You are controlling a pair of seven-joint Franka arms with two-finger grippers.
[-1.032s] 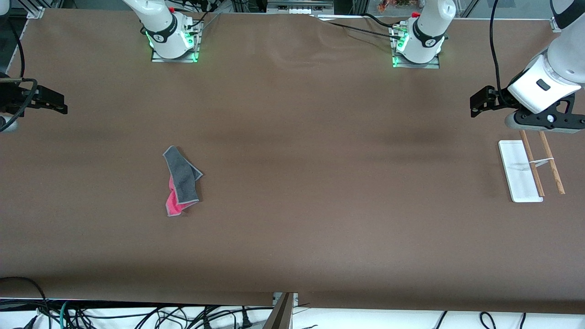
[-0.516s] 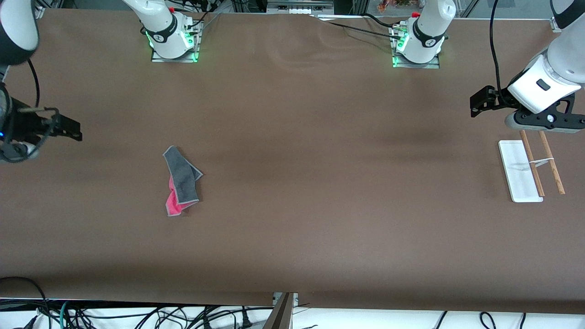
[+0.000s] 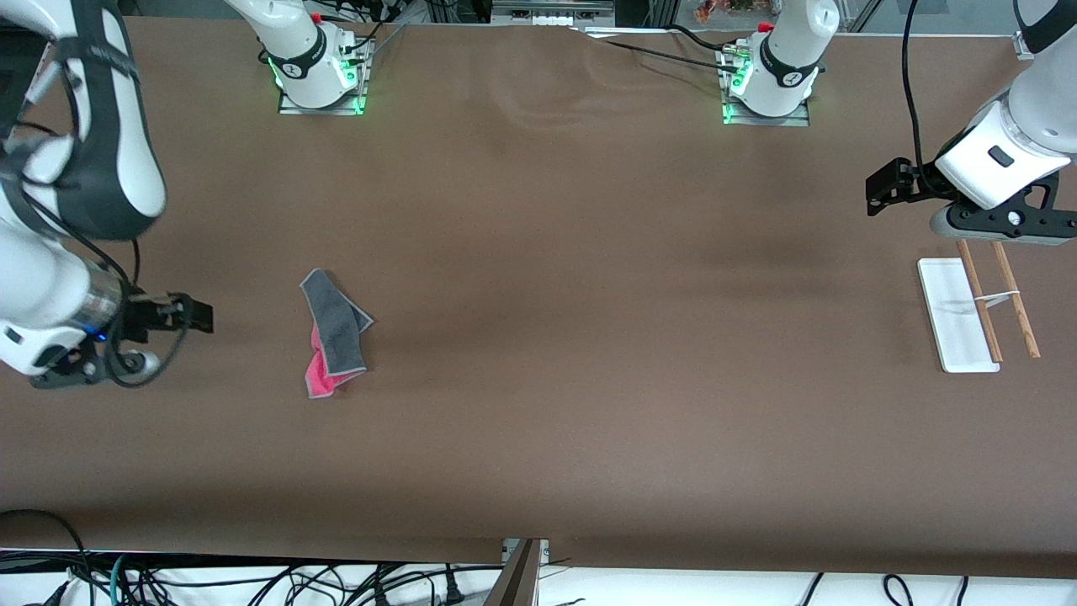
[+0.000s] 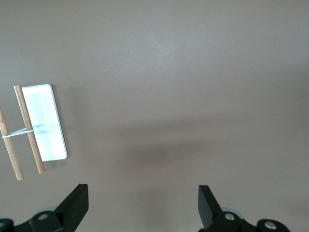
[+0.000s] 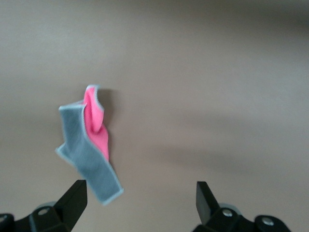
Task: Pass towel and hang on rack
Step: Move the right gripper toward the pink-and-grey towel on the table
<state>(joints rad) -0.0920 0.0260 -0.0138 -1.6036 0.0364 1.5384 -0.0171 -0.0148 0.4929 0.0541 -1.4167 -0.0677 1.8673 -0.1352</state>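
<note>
The towel (image 3: pixel 335 334) lay crumpled on the bench (image 3: pixel 589 404), well toward the right arm's end, with its long axis running from nearer the front camera to farther from it. The right tool (image 3: pixel 198 316) was over the bench just beside the towel, on the side toward the right arm's end of the bench, and pointed almost straight down. Its fingers stood apart and held nothing; the right wrist view showed the towel (image 5: pixel 89 147) off-centre ahead of the spread right tool (image 5: pixel 140 200). The coming move was judged to turn on this offset: the tool had to travel sideways toward the towel before descending on it. The right arm was plainly the nearer one.

The towel was a soft cloth, folded over itself, dark grey uppermost with a pink-red face showing at the end nearer the camera, and pale grey edging. Being limp, it would likely bunch when pinched.

The left tool (image 3: pixel 883 187) waited over the bench beside the rack (image 3: pixel 955 316), fingers apart and empty, as the left wrist view confirmed (image 4: pixel 142 203). The rack stood at the left arm's end of the bench, well apart from the towel: a flat white rectangular base with two thin parallel brown wooden rods. The bench surface was matte brown and slightly rippled near the bases.
</note>
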